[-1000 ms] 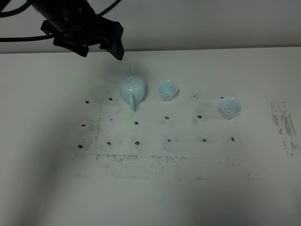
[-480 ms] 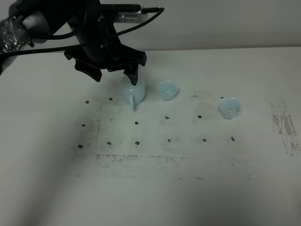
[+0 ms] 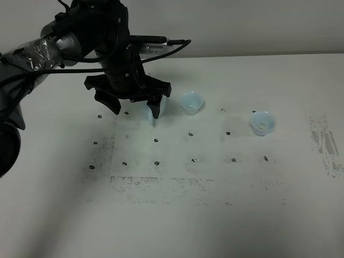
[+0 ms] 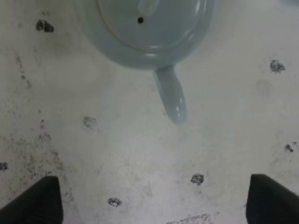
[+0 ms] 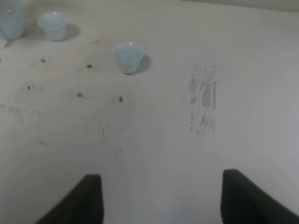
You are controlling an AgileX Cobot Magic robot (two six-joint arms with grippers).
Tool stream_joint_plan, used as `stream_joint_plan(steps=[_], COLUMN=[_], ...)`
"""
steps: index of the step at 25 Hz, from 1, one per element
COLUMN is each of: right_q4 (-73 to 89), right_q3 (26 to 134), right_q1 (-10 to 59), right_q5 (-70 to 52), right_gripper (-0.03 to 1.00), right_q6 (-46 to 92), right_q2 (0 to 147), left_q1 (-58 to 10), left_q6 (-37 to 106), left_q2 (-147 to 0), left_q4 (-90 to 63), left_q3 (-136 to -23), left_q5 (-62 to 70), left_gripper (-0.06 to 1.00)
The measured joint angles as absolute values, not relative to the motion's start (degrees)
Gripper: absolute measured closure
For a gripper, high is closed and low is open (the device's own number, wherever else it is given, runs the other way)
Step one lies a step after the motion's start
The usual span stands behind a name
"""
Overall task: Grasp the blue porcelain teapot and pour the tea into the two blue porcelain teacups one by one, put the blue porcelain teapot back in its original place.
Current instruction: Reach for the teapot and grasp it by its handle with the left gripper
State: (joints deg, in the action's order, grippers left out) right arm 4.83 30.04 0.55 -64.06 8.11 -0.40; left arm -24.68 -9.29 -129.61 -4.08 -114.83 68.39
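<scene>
The blue porcelain teapot (image 3: 146,109) stands on the white table, mostly hidden under my left arm. In the left wrist view the teapot (image 4: 145,28) shows from above, its loop handle (image 4: 171,95) pointing toward the gripper. My left gripper (image 3: 134,107) is open and empty above it, one finger on each side of the handle; the left wrist view shows its gripper (image 4: 152,200) with fingertips (image 4: 35,203) wide apart. One teacup (image 3: 191,102) stands right of the teapot, the other teacup (image 3: 262,122) farther right. My right gripper (image 5: 163,200) is open and empty, away from the cups (image 5: 127,57) (image 5: 53,24).
The table (image 3: 215,215) carries dark dot marks and scuffed patches, with a grey smear (image 3: 325,142) near its right edge. The left arm's cable (image 3: 161,45) hangs over the back of the table. A wall runs behind.
My left arm has come forward and down from the back of the table, so its open fingers now straddle the teapot. Teapot and cups have not moved.
</scene>
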Motion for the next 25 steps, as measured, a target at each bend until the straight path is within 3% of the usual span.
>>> stream_joint_plan(steps=[14,25], right_q4=[4.83,4.83], right_q3=[30.03,30.03], right_q1=[0.55,0.55], right_q5=[-64.06,-64.06], right_gripper=[0.45,0.45], right_q6=[8.11,8.11], right_q2=[-0.40,-0.40], left_q1=[-24.68,-24.68], left_q6=[-9.41,-9.41], left_q2=[-129.95,-136.32], left_q4=[-4.08,-7.00], left_q3=[-115.32,-126.81], left_q5=[68.39,68.39], left_gripper=[0.87,0.87])
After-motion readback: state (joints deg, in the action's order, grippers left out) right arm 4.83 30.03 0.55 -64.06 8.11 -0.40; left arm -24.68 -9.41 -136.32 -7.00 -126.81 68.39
